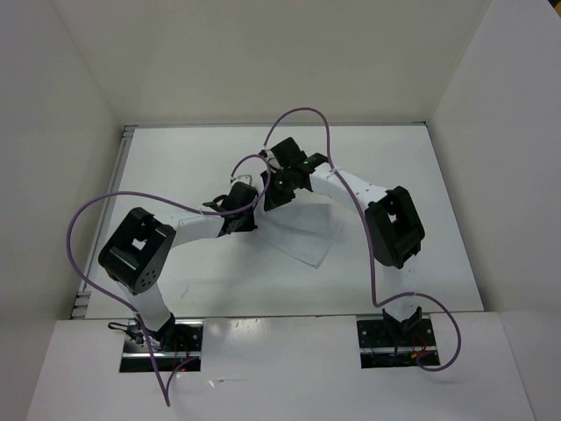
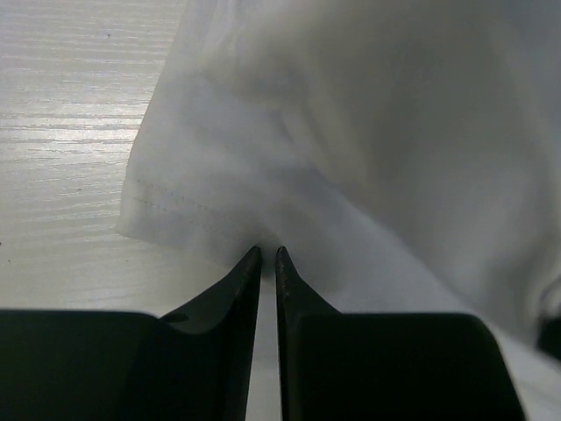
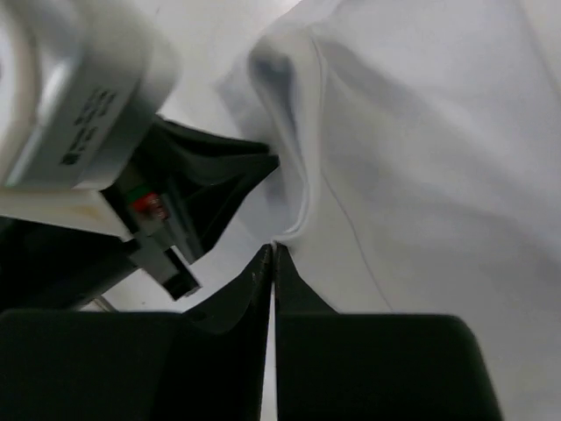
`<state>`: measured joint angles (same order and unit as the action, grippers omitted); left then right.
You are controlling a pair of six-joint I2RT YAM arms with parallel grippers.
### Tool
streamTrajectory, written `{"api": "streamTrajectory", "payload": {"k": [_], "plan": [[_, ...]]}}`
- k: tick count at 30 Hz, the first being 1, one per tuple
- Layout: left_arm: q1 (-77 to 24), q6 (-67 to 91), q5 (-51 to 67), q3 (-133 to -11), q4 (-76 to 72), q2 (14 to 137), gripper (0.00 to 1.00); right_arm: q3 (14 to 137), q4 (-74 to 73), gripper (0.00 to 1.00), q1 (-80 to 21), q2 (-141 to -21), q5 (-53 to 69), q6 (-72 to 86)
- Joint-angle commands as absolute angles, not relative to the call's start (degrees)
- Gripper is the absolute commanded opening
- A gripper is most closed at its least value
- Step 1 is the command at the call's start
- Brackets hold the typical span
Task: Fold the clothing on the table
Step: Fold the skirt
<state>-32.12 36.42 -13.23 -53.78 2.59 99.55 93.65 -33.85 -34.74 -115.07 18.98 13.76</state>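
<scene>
The white clothing lies on the table, partly under both wrists. In the left wrist view its stitched hem runs just ahead of my left gripper, which is shut on a fold of the clothing. In the top view the left gripper is at the garment's left edge. My right gripper is shut beside a curled edge of the clothing; from above, the right gripper is at the garment's far edge. The left gripper's black fingers show close beside it.
White upright walls box in the table on the left, back and right. Purple cables loop above both arms. The right arm's elbow hangs over the table's right half, the left elbow over the near left.
</scene>
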Motion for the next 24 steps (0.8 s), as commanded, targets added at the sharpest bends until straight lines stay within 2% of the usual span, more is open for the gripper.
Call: {"api": "streamTrajectory", "payload": {"k": [1, 2, 7, 8, 13, 16, 20, 21, 22, 24], "plan": [[-32.5, 37.4, -13.0, -53.7, 4.0, 99.4, 0.18, 91.6, -32.2, 0.04, -36.9, -112.6, 18.7, 16.3], [-32.5, 37.4, -13.5, -53.7, 4.7, 98.8, 0.18, 90.8, -32.2, 0.11, -37.8, -112.6, 19.8, 17.0], [-32.5, 36.9, -14.1, -53.2, 9.8, 91.7, 0.19, 88.3, -31.6, 0.22, -39.8, -108.7, 21.9, 19.0], [-32.5, 36.9, -14.8, -53.2, 11.2, 87.4, 0.19, 87.8, -31.6, 0.28, -39.8, -107.6, 21.2, 19.6], [-32.5, 38.8, -16.1, -51.2, 19.9, 68.7, 0.31, 87.8, -33.7, 0.31, -39.8, -101.3, 18.2, 19.6], [-32.5, 38.3, -14.3, -50.6, 21.8, 62.4, 0.32, 87.8, -34.3, 0.32, -39.8, -98.8, 16.3, 19.6], [-32.0, 36.4, -12.7, -51.5, 21.3, 64.7, 0.35, 85.9, -35.6, 0.32, -39.8, -97.6, 10.4, 21.3], [-32.0, 35.8, -12.7, -52.0, 20.7, 66.0, 0.37, 85.9, -36.1, 0.34, -39.8, -97.6, 9.5, 21.8], [-32.0, 35.8, -12.7, -52.6, 20.7, 68.5, 0.51, 84.8, -36.1, 0.36, -39.8, -97.6, 7.7, 22.3], [-32.0, 35.2, -12.7, -53.2, 18.0, 70.7, 0.60, 83.4, -37.4, 0.38, -39.8, -96.4, 5.4, 25.1]]}}
